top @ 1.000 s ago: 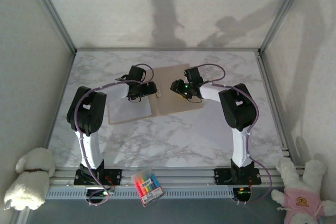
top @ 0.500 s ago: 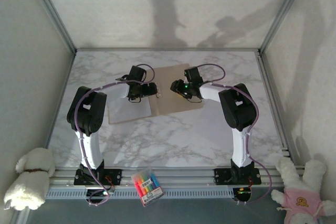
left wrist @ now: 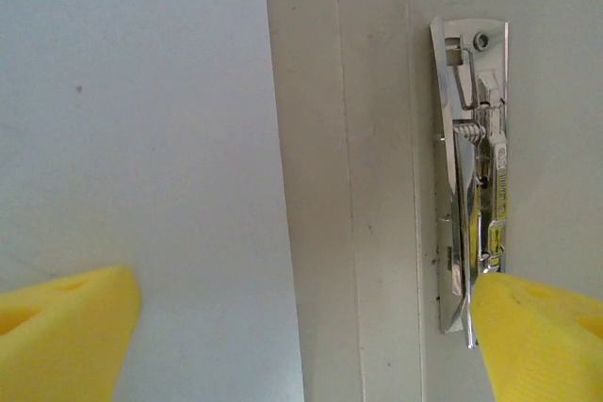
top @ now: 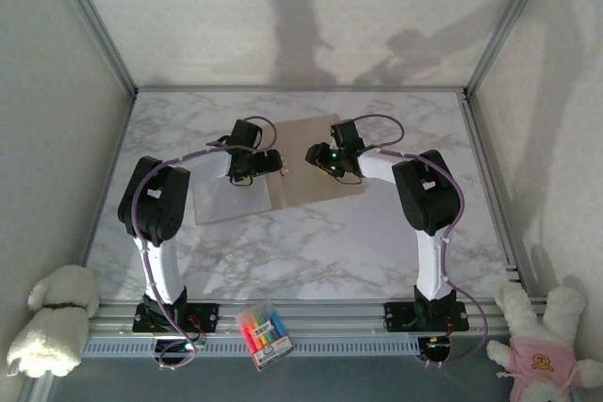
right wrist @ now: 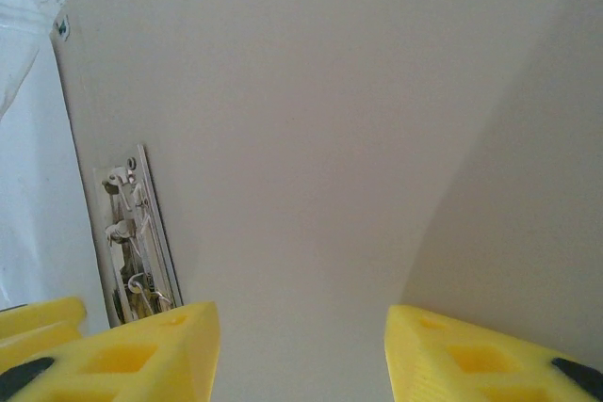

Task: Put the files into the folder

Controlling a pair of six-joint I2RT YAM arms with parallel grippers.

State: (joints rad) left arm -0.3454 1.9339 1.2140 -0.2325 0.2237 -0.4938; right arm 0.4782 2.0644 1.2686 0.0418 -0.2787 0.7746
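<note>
The folder (top: pixel 300 187) lies open on the bench (top: pixel 339 247), with the files (top: pixel 226 201) on its left leaf beside a metal clip (left wrist: pixel 476 185). The left gripper (left wrist: pixel 301 313) is spread wide; the right gripper (right wrist: pixel 300 338) is parted and empty.

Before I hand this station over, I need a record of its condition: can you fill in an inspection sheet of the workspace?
Surface: marble tabletop, no spills seen.
Job's things: folder lies open; files lie on its left leaf, beside the metal clip.
Clutter: marker pack on the front rail; white plush toy and pink-dressed plush toy at the near corners.
Grippers: left fingers wide apart over the sheet's edge and the clip, holding nothing; right fingers apart over the right leaf, holding nothing.
Cables: purple cables loop along both arms.
Surroundings: aluminium frame, plain walls with shadows.
</note>
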